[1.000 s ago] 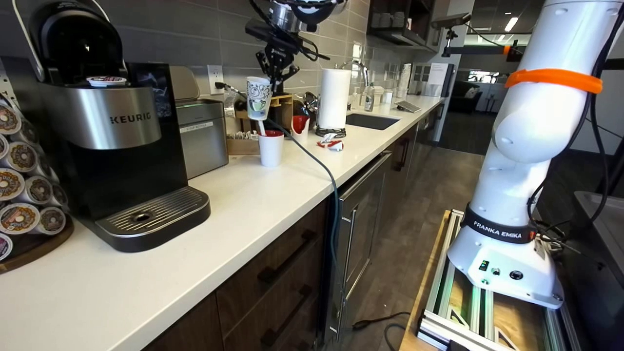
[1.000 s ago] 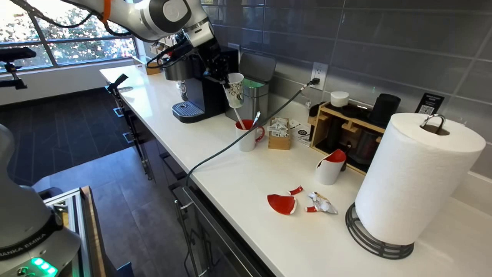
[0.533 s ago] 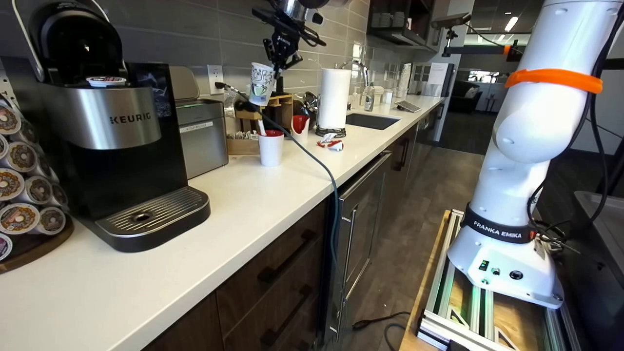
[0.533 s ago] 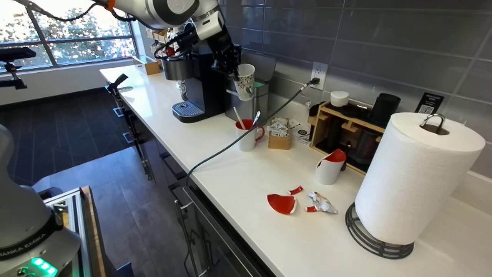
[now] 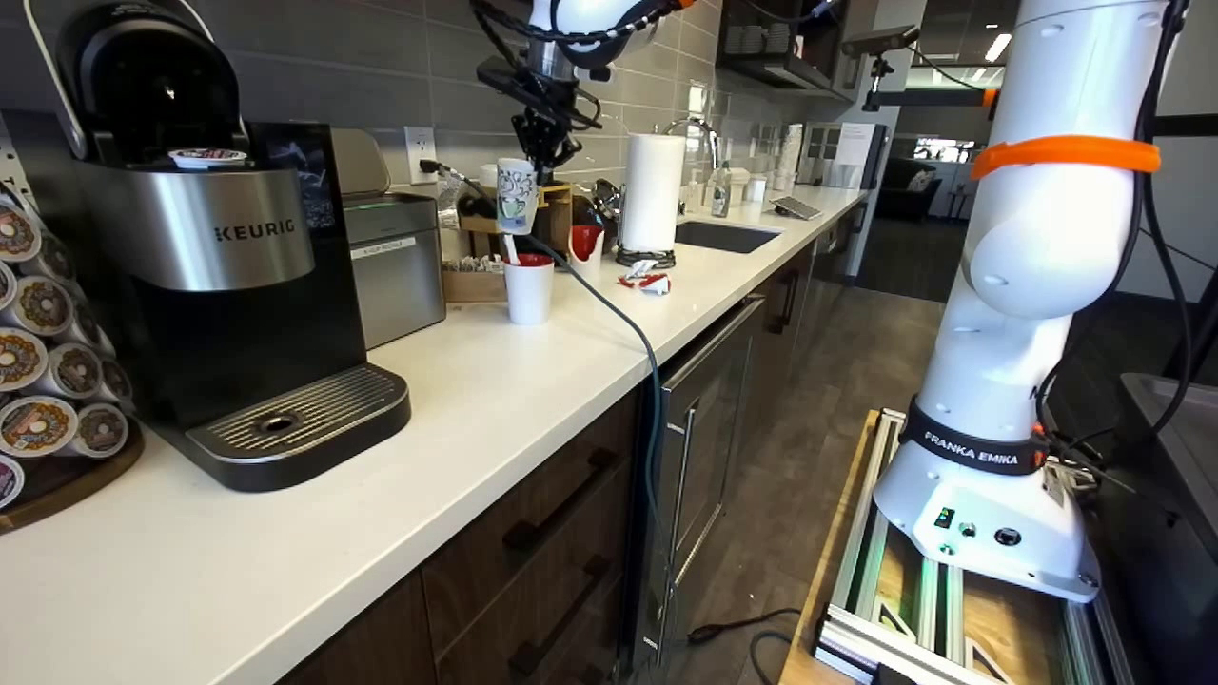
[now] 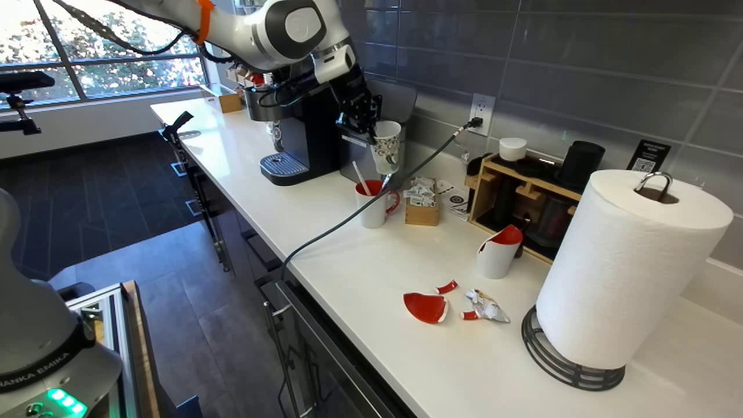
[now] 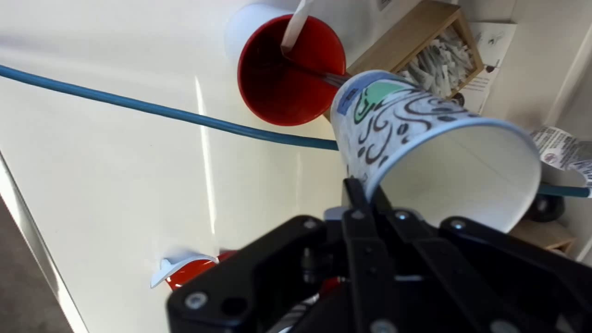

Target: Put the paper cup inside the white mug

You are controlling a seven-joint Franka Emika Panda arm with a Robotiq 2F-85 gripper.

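Observation:
The paper cup (image 5: pixel 517 197), white with a green and dark pattern, hangs tilted above the counter; it also shows in an exterior view (image 6: pixel 386 150) and the wrist view (image 7: pixel 393 118). My gripper (image 7: pixel 368 194) is shut on its wall at the rim, one finger inside and one outside; the gripper also shows in both exterior views (image 5: pixel 542 169) (image 6: pixel 371 134). The white mug (image 5: pixel 529 297), red inside, stands upright below the cup (image 6: pixel 371 218). In the wrist view the mug opening (image 7: pixel 319 51) lies left of the cup's bottom. The mug holds a white stick (image 6: pixel 361 177) and a spoon, partly hidden by the cup.
A cable (image 6: pixel 334 235) crosses in front of the mug. A wooden box of packets (image 6: pixel 422 215) stands beside the mug. A broken mug (image 6: pixel 497 255) with red shards (image 6: pixel 426 307), a paper-towel roll (image 6: pixel 627 273) and a coffee maker (image 5: pixel 238 314) are on the counter.
My gripper and the held paper cup rose, then came down again, and shifted sideways toward the tiled wall and the wooden box. The mug has not moved.

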